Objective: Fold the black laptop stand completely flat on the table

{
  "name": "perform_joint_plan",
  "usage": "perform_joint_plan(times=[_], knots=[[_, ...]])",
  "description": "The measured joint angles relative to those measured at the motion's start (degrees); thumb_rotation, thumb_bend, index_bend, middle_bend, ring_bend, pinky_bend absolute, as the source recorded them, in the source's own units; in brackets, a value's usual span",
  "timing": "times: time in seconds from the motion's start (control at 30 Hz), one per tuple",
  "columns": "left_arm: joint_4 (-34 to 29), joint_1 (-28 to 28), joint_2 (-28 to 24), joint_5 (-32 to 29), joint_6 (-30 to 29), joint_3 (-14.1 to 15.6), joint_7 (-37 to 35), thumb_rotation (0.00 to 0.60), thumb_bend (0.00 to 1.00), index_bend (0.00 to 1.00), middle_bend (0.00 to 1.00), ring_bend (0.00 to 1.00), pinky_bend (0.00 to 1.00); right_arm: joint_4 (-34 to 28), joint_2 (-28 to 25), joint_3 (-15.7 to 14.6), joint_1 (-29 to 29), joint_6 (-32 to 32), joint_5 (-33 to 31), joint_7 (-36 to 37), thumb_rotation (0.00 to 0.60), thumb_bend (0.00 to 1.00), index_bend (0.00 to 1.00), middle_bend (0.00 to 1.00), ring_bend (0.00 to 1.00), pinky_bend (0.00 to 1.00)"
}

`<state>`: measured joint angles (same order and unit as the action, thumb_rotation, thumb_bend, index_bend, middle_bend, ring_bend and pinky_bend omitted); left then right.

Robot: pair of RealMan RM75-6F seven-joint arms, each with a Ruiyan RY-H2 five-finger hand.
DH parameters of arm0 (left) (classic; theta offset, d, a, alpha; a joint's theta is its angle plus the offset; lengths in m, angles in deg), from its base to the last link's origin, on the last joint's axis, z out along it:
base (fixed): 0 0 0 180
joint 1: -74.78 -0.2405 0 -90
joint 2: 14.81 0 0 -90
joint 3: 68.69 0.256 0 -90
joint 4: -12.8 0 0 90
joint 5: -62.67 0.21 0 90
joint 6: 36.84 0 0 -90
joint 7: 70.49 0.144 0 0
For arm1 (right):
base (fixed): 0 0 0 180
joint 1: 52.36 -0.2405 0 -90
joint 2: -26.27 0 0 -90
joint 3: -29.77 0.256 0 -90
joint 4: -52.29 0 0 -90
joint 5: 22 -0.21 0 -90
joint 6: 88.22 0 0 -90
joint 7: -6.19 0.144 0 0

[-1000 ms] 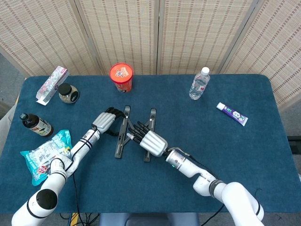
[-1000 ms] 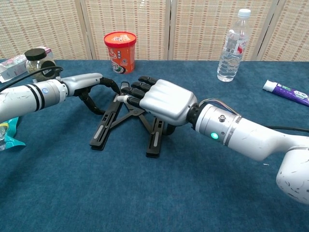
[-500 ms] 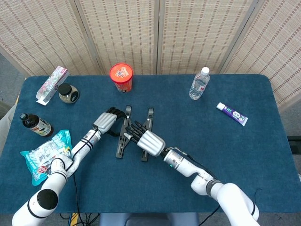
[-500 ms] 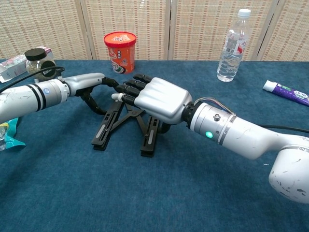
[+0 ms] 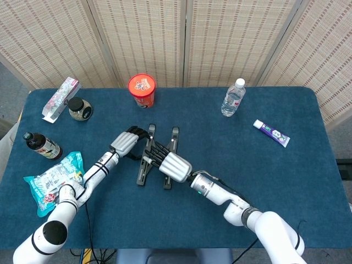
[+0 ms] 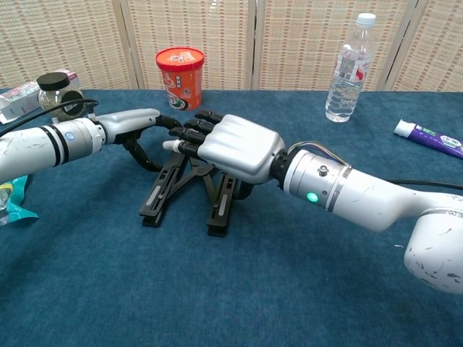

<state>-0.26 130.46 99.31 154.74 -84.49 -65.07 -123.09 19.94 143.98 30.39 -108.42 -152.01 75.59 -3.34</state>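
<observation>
The black laptop stand (image 5: 142,173) (image 6: 220,208) lies on the blue table, its two rails close together and joined by crossed links. My left hand (image 5: 124,143) (image 6: 136,123) curls its dark fingers around the far end of the left rail. From the right, my right hand (image 5: 175,165) (image 6: 235,148) covers the right rail, fingers bent over the links and thumb tucked under. The stand's middle shows in front of that hand.
At the back stand a red cup (image 5: 142,89) (image 6: 179,76) and a water bottle (image 5: 232,98) (image 6: 347,69). A toothpaste tube (image 5: 271,132) lies at the right. A jar (image 5: 80,108), a box (image 5: 60,98), a dark bottle (image 5: 41,146) and a snack bag (image 5: 52,181) crowd the left edge.
My right hand has slid left with the right rail, narrowing the gap between the two rails. The left hand has stayed at the left rail's far end.
</observation>
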Motion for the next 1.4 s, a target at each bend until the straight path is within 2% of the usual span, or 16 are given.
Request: perform_joint_plan(times=[0.33, 1.1, 1.4], knots=[[0.0, -0.1, -0.1, 1.6, -2.3, 1.4, 0.9, 0.6, 0.16, 0.23, 0.17, 0.1, 0.04, -1.9, -1.6, 0.6, -1.5, 1.2, -0.3, -0.6, 0.6, 0.0, 0.0, 0.0, 0.0, 0.0], [-0.6, 0.2, 0.1, 1.9, -2.3, 1.9, 0.2, 0.6, 0.16, 0.23, 0.17, 0.1, 0.04, -1.1, -0.3, 1.8, -2.8, 0.0, -0.9, -1.2, 0.6, 0.0, 0.0, 0.0, 0.0, 0.0], [-1.2, -1.3, -1.7, -0.1, -0.2, 0.5, 0.4, 0.6, 0.16, 0.22, 0.17, 0.1, 0.04, -6.1, -3.8, 1.1, -1.4, -2.0, -0.5, -1.1, 0.6, 0.0, 0.0, 0.0, 0.0, 0.0]])
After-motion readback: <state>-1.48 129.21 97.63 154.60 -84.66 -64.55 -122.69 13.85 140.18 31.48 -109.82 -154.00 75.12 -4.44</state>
